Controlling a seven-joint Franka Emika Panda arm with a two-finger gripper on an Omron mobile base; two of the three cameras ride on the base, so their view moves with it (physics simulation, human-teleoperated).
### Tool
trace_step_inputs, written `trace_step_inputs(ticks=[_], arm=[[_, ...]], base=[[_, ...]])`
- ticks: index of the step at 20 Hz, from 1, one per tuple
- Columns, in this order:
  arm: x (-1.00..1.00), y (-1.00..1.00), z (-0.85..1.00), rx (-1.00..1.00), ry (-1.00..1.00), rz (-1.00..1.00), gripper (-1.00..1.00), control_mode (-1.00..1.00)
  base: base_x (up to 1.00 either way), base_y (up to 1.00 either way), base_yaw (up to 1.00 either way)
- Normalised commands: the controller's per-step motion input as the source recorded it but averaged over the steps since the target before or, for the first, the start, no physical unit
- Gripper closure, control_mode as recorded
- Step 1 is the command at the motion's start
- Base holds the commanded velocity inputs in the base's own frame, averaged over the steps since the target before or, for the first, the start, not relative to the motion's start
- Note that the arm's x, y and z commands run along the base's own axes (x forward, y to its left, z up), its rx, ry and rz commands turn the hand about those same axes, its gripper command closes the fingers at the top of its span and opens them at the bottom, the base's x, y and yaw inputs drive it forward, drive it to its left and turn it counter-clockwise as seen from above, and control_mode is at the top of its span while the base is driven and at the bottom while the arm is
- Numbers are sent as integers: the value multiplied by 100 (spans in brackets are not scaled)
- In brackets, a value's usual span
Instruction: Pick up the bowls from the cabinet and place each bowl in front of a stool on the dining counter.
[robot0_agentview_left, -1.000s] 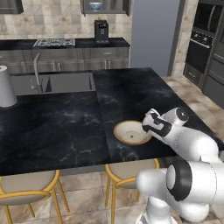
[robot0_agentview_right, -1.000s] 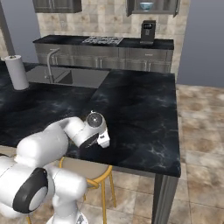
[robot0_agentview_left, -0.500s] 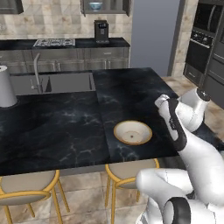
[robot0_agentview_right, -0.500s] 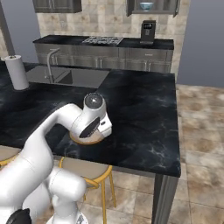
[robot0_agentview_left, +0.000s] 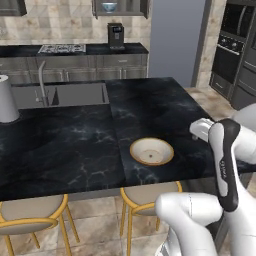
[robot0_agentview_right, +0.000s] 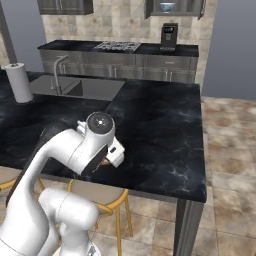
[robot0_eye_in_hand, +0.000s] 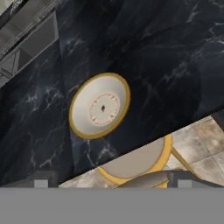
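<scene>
On the dining counter (robot0_agentview_left: 75, 145), one cream bowl (robot0_agentview_left: 151, 151); below, two stools (robot0_agentview_left: 145, 197).

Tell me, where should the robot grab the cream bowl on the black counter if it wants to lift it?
Probably by the yellowish rim of the cream bowl, coming straight down from above. The bowl sits upright and shallow on the dining counter, so its thin rim is the easiest part for one finger to slip inside and one outside. The side nearest the stool looks free of anything in the way.

The white arm (robot0_agentview_left: 226, 165) is bent high, hand facing down, jaws spread wide and empty.
</scene>
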Motion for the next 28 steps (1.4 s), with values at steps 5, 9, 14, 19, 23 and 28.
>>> trace_step_inputs(ticks=[5,9,14,19,23,28], arm=[[-78,7,43,-12,11,17,-100,-100],[-77,9,39,-18,9,4,-100,-100],[-39,0,17,-7,1,0,-100,100],[0,0,0,0,0,0,-100,100],[0,0,0,0,0,0,-100,100],[0,0,0,0,0,0,-100,100]], base=[[0,0,0],[0,0,0],[-19,-1,0],[-39,-55,0],[-21,-100,-2],[-2,-100,0]])
